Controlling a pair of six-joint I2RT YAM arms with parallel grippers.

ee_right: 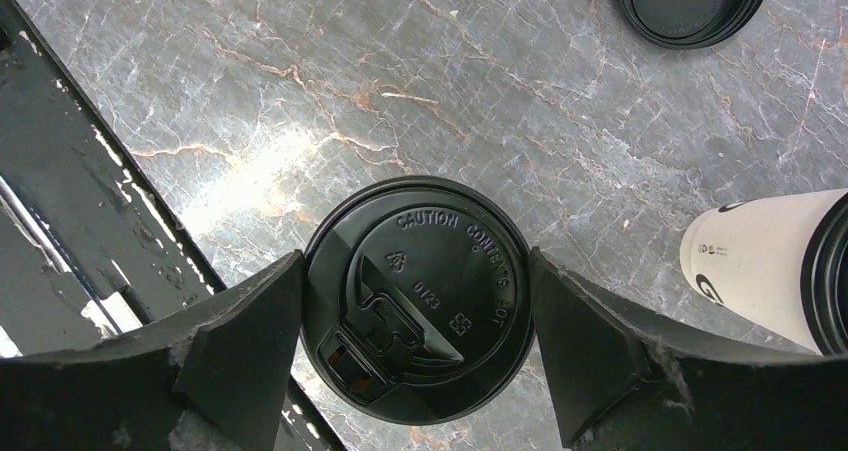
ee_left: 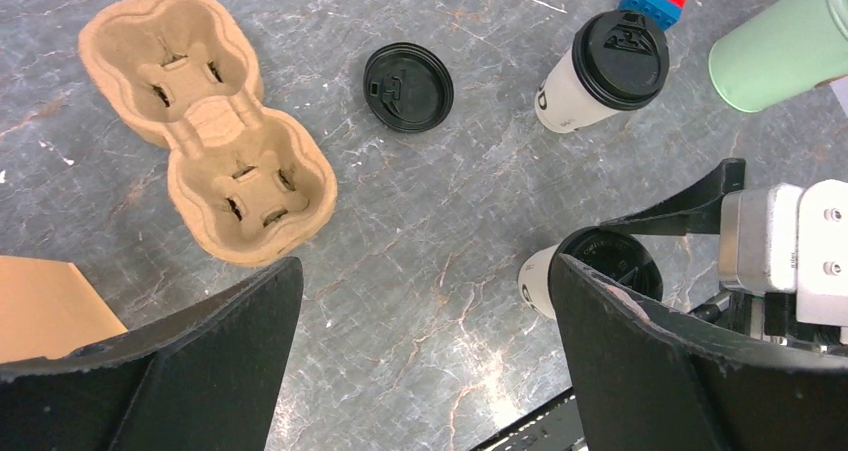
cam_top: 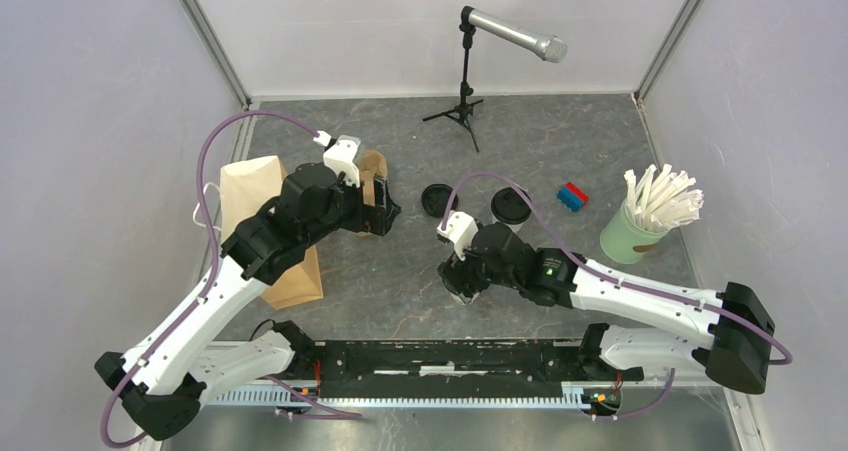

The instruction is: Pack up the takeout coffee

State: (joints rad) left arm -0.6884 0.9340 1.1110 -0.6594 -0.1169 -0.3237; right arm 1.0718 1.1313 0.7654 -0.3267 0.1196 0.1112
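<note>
Your right gripper [ee_right: 415, 263] pinches the near cup [ee_left: 536, 283] by its lid [ee_right: 417, 306] from above, likely so it lifts straight up. It stands on the table [ee_right: 300, 91], apart from the carrier [ee_left: 205, 131]. Your left gripper [ee_left: 425, 271] hangs spread wide, holding nothing.

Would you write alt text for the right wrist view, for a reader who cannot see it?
The right gripper has its two fingers against opposite sides of a black cup lid embossed with a caution notice. A lidded white cup stands at the right edge, and a loose black lid lies on the grey marbled table.
</note>
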